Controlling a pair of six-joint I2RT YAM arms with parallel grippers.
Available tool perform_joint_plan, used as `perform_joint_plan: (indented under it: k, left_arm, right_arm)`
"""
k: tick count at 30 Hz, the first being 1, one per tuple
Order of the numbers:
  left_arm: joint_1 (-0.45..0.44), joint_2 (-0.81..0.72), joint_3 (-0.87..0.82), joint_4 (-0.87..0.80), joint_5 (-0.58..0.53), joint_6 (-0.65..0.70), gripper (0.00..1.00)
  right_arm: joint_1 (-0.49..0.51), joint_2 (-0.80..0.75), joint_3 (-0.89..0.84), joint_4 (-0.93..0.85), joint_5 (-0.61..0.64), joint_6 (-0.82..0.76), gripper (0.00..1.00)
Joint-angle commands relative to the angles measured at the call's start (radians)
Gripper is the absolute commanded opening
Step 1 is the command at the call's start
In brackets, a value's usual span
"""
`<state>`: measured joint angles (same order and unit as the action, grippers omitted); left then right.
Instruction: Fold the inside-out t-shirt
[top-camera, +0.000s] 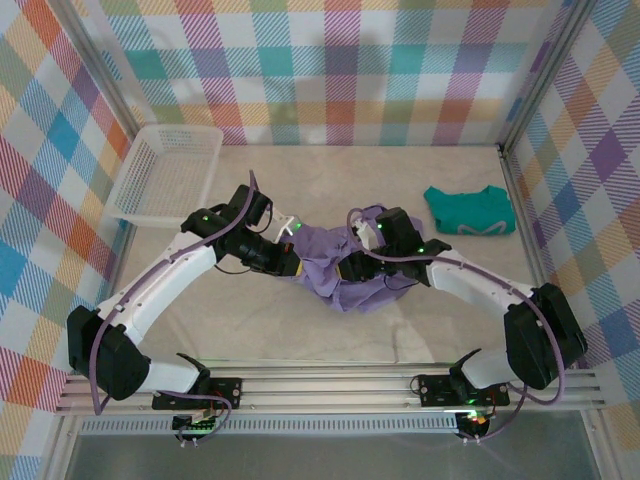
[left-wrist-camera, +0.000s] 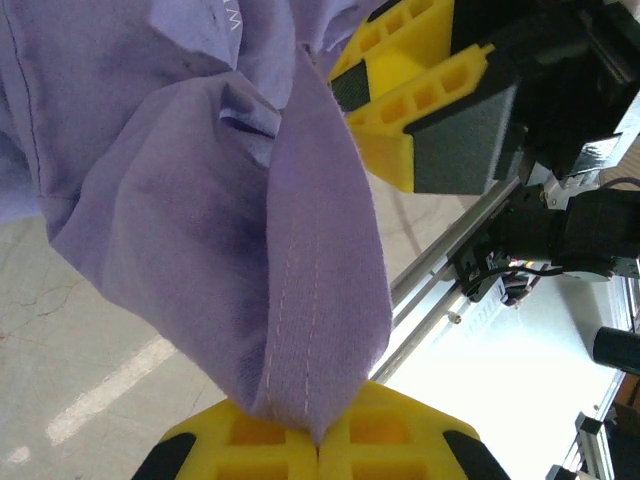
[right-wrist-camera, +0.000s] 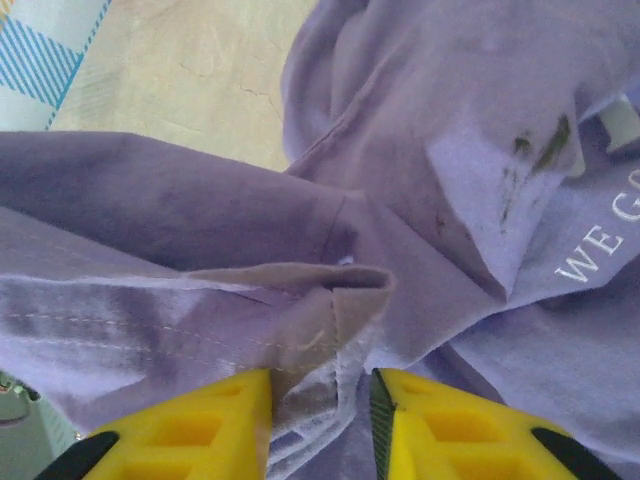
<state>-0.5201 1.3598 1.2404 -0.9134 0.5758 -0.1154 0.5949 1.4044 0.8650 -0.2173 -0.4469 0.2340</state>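
Inward, left arm (top-camera: 165, 285), right arm (top-camera: 470, 283) lean over t-shirt (top-camera: 325, 258).

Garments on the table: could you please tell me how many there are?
2. The purple t-shirt is bunched mid-table between the two arms; the teal garment lies folded near the right wall. The bunch could hide more.
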Motion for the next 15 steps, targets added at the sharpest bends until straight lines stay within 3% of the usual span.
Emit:
perform_joint_plan:
  k: [1,6,13,15]
  left_arm:
    - [0.009,0.000,0.019,0.005,0.014,-0.006,0.00]
    - [0.011,-0.001,0.018,-0.002,0.011,0.002,0.00]
    - [0.017,-0.011,0.015,0.002,0.011,-0.001,0.00]
    - [0.017,-0.011,0.016,0.005,0.012,-0.001,0.00]
  right_arm:
    - [-0.009,-0.003,0.019,0.053,-0.039,0.055,0.22]
    - [-0.049,-0.041,-0.010,0.074,-0.049,0.067,0.00]
    - [-0.121,-0.081,-0.028,0.084,-0.136,0.079,0.00]
    - [-0.121,-0.070,-0.026,0.088,-0.164,0.091,0.15]
